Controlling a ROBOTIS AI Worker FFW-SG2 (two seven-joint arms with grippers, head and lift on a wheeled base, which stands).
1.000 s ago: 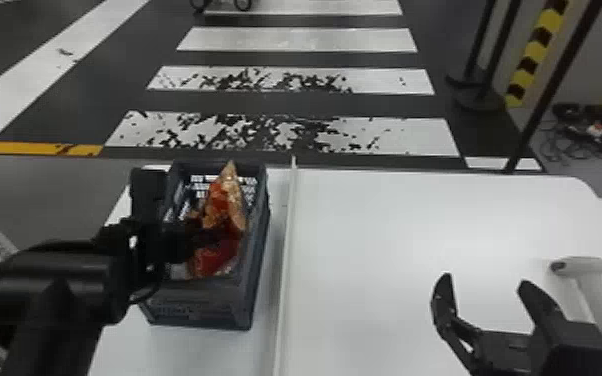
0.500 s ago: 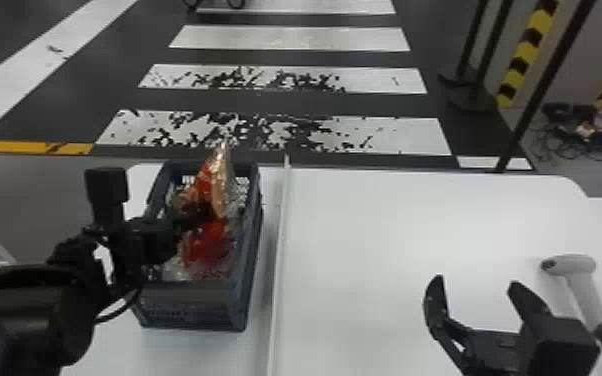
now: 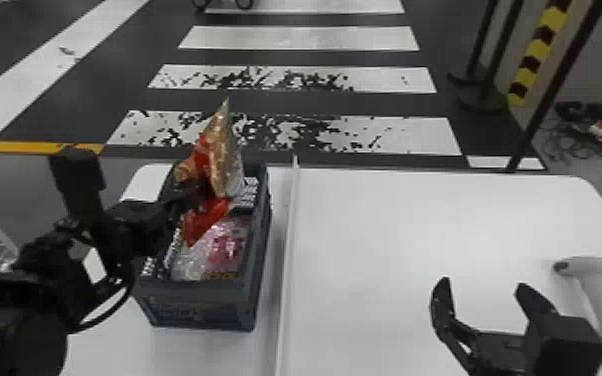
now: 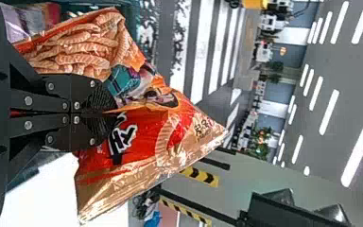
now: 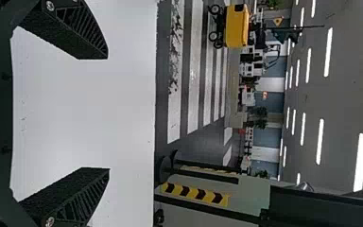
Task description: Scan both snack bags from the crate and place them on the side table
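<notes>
The left arm comes in from the left edge of the head view, low down, and reaches forward and to the right, its wrist over the near left side of a dark grey plastic crate (image 3: 200, 302). The left gripper (image 3: 192, 195) is closed on a red-and-gold foil snack bag (image 3: 225, 155); in the left wrist view the fingertips meet, pinching the foil between them. The bag is held over the crate's opening, tilted, one pointed corner up and its red lower part hanging down. Inside the crate lies a shiny clear-and-pink snack packet (image 3: 227, 245). The right arm enters at the bottom right, its gripper pointing forward above the white table (image 3: 390, 240). The right gripper (image 3: 482, 286) is spread wide with nothing between its fingers, near a white handheld scanner (image 3: 597, 270) on its right. A thin white raised strip (image 3: 285, 280) runs between crate and right gripper.
</notes>
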